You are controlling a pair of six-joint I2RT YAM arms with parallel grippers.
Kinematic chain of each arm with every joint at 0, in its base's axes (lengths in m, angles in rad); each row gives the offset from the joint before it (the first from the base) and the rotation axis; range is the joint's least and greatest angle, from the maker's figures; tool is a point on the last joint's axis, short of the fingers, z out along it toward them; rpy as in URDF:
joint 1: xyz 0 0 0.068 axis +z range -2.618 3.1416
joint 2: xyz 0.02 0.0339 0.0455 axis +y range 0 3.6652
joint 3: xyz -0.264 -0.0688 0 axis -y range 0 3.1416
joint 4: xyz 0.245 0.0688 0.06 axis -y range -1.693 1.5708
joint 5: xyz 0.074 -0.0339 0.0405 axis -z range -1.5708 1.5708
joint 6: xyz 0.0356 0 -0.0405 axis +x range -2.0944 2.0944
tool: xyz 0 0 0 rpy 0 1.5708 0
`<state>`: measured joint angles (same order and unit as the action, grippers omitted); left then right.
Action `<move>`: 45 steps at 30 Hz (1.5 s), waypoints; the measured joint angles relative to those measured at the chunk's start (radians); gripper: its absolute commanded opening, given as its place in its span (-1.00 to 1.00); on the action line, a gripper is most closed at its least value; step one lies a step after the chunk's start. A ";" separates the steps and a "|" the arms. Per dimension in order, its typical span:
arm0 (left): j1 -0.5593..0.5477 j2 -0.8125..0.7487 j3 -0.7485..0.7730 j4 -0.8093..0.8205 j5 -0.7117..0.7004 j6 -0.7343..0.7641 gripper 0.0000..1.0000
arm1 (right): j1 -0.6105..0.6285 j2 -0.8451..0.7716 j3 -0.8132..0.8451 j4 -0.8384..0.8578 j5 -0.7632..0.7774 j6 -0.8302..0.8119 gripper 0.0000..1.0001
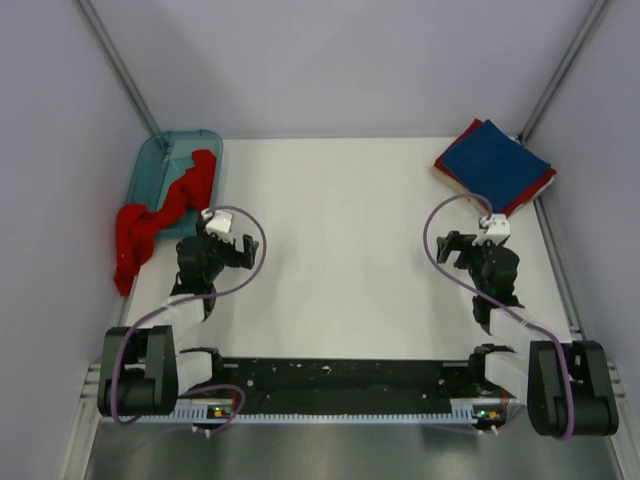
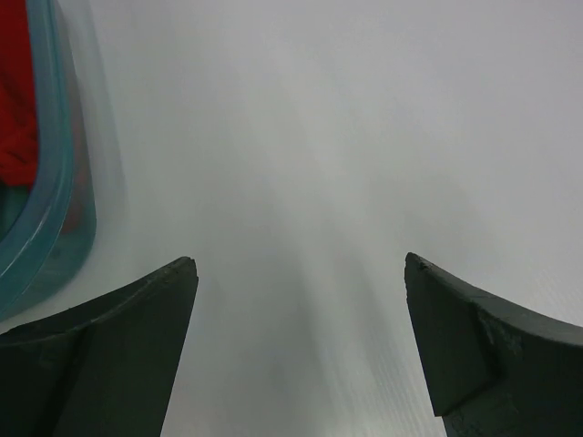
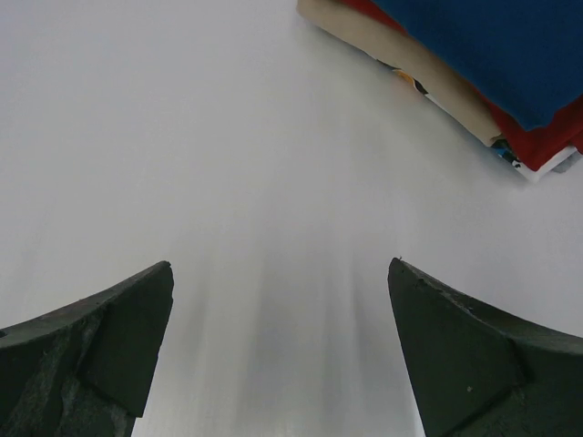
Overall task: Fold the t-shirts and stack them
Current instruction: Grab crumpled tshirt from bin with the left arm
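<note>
A crumpled red t-shirt (image 1: pixel 160 212) hangs out of the teal tray (image 1: pixel 160 158) at the far left and trails onto the table; it also shows in the left wrist view (image 2: pixel 16 100). A folded stack with a navy blue t-shirt (image 1: pixel 495 160) on top of red ones sits at the far right, and it shows in the right wrist view (image 3: pixel 496 45). My left gripper (image 1: pixel 222 245) is open and empty over bare table just right of the red shirt, and shows in its own view (image 2: pixel 301 273). My right gripper (image 1: pixel 462 245) is open and empty, near side of the stack (image 3: pixel 281 273).
The teal tray's rim (image 2: pixel 50 209) lies at the left of the left gripper. Purple-grey walls close the table on three sides. The white table (image 1: pixel 340 250) lies between the two arms. Light cloth layers (image 3: pixel 428 91) show under the stack.
</note>
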<state>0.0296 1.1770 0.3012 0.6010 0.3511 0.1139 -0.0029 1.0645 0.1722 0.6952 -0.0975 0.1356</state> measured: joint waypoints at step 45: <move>0.230 1.117 1.778 -1.485 -0.215 0.357 -1.00 | 0.000 -0.055 0.205 -0.351 -0.098 -0.010 0.97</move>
<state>0.2592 2.2936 2.0796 -0.8837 0.1360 0.4713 -0.0029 1.0096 0.3771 0.3447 -0.1955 0.1261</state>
